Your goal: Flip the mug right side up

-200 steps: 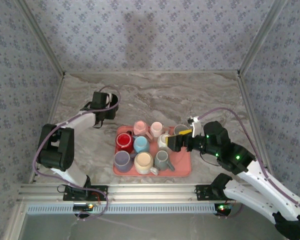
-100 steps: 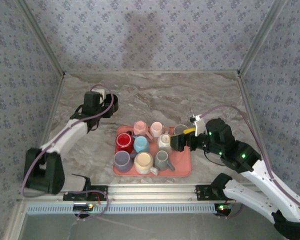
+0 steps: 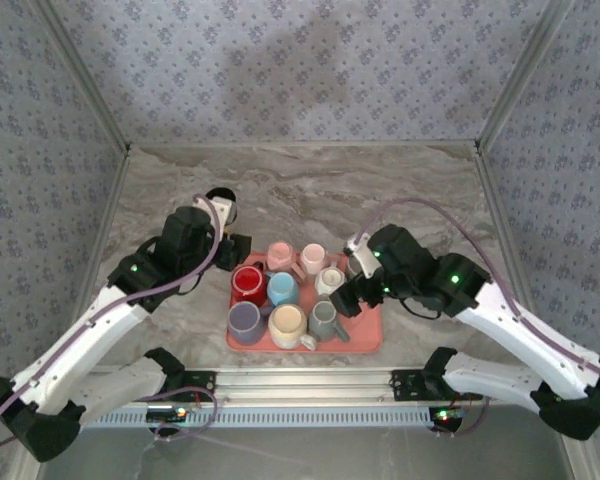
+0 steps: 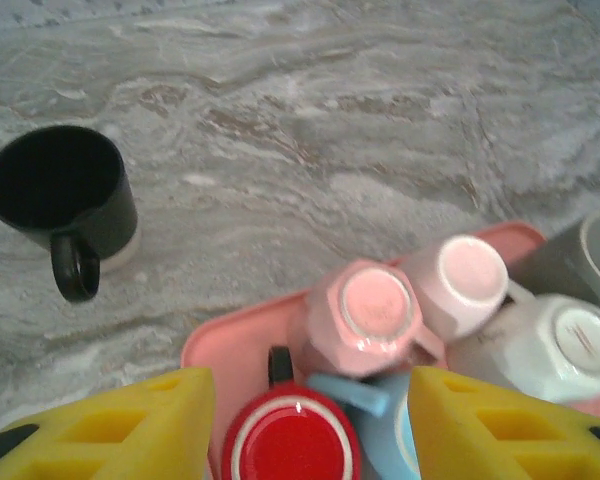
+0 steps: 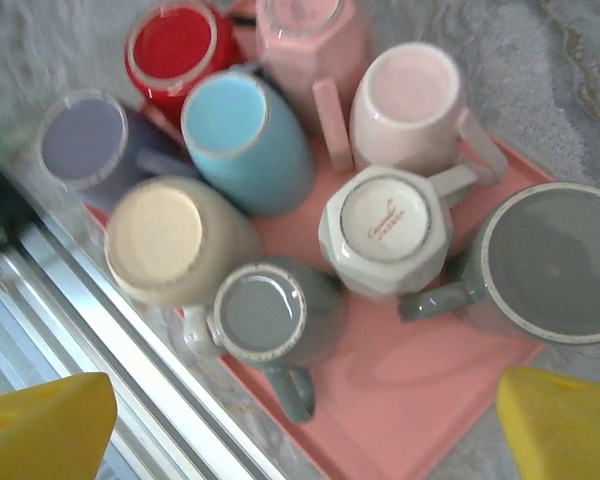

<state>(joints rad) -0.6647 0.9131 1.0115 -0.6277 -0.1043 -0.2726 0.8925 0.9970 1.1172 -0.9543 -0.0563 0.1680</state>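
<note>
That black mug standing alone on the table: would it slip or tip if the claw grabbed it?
The black mug looks like glazed ceramic, so probably stiff, heavy and breakable if dropped. Its smooth side may be slippery; the handle or rim seems a surer hold. Upright on the flat table, it would likely slide, not roll, if pushed low.

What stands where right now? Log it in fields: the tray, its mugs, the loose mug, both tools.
tray: pink tray, at the near edge of the marble table, between the arms
mugs on tray: packed close, bases up, among them red mug, light blue mug, cream mug, white mug
off tray: black mug, upright on the table, beyond the tray's left corner
left tool: open, empty, above the red mug
right tool: open, empty, above the tray
</note>
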